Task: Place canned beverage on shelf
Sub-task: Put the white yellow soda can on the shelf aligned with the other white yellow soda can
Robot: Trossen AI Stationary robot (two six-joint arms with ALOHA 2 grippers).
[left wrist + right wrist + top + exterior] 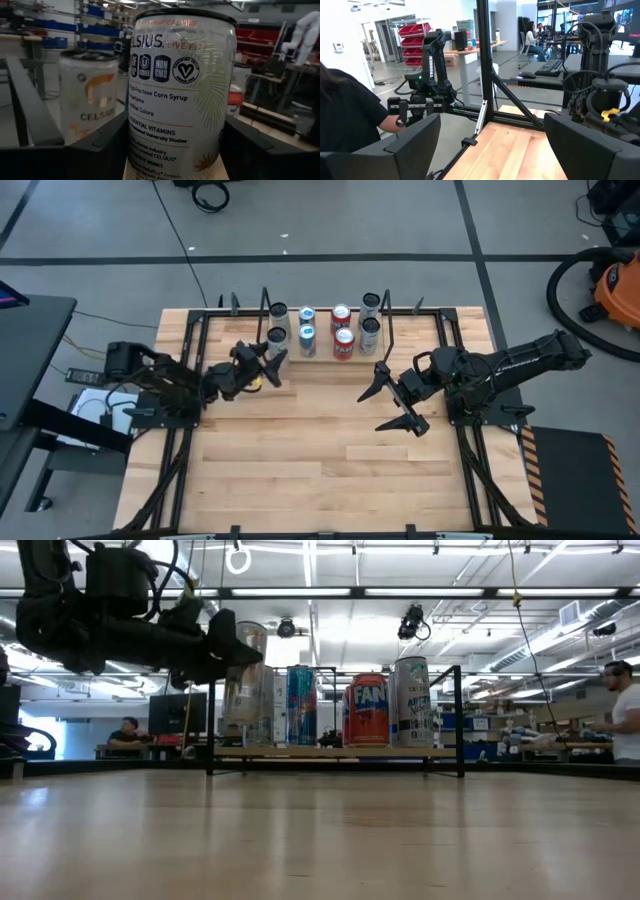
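— Celsius can (180, 95): where is it?
— Clamped between my left gripper (268, 367) fingers, at the shelf's (322, 356) left end, just in front of another Celsius can (95, 97).
— And your right gripper (392, 397)?
— Spread open over bare table (320, 460), holding nothing.

White can (180, 95) printed "CELSIUS LIVE FIT", "TROPICAL VIBE", "NON GMO", "High Fructose Corn Syrup", "ESSENTIAL VITAMINS", second can (92, 95) behind it marked "CELSIUS", red can (367, 710) on the shelf (335, 752) lettered "FAN", distant robot arm (431, 62) labelled "TROSSEN".
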